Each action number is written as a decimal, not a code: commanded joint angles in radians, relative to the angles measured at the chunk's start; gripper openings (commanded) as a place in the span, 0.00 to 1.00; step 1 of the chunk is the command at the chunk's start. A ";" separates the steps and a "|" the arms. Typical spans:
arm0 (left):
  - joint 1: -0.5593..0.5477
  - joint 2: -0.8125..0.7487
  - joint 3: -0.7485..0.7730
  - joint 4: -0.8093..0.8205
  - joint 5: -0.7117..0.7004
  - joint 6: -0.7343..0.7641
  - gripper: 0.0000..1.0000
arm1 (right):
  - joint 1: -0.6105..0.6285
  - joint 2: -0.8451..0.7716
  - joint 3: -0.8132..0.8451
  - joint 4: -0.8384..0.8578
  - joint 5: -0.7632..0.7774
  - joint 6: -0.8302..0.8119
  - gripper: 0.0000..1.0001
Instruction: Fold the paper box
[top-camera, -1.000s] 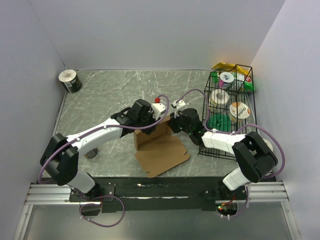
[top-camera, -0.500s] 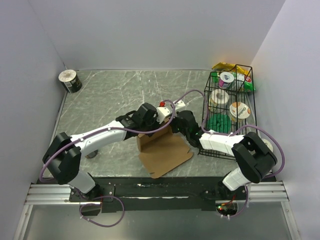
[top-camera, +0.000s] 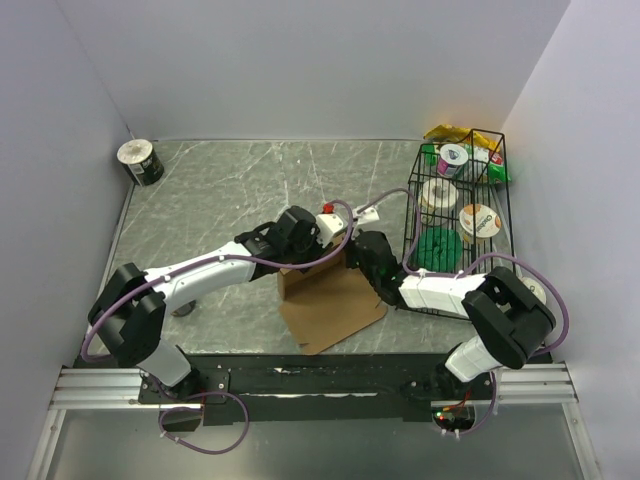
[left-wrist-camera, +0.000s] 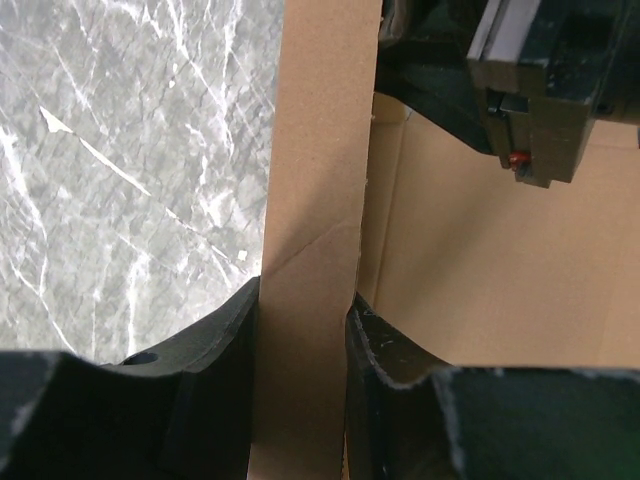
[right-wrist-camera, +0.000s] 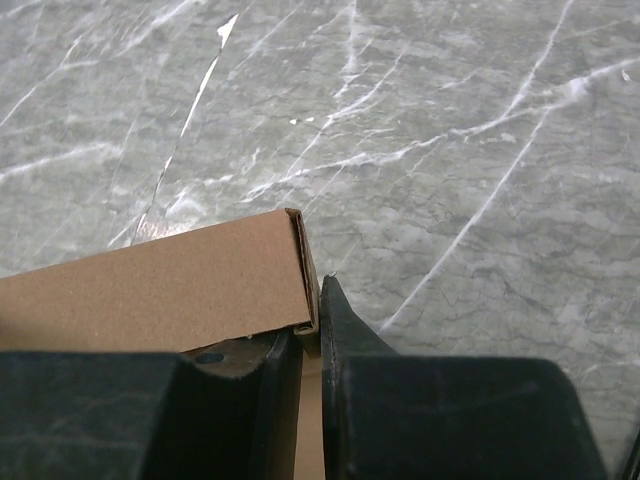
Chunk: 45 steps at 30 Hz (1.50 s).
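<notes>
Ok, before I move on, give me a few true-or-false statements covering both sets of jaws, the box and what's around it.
1. The left jaws straddle an upright wall of the paper box, one finger on each face. True.
2. The right jaws hang open, clear of the box. False: they pinch the corner edge of a folded wall.
3. The wire basket stands at the right side of the table and holds several items. True.
4. The box lies completely flat. False: one wall stands up, while a flat panel lies toward the near edge.
5. The dark cylinder is inside the basket. False: it stands alone in the far left corner.
</notes>
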<state>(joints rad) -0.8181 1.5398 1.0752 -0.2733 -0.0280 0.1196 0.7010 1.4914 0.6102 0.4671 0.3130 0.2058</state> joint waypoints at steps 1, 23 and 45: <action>0.010 0.006 0.002 -0.058 -0.052 -0.026 0.01 | -0.028 -0.026 -0.039 0.025 0.195 0.060 0.02; 0.010 0.020 0.006 -0.067 -0.061 -0.017 0.01 | -0.046 0.036 -0.118 0.183 -0.077 0.029 0.36; 0.010 0.025 0.009 -0.072 -0.044 -0.009 0.01 | -0.094 0.105 -0.092 0.358 -0.227 -0.068 0.44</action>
<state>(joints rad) -0.8131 1.5528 1.0752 -0.3046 -0.0654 0.1108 0.6273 1.5742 0.4801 0.7559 0.0925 0.1608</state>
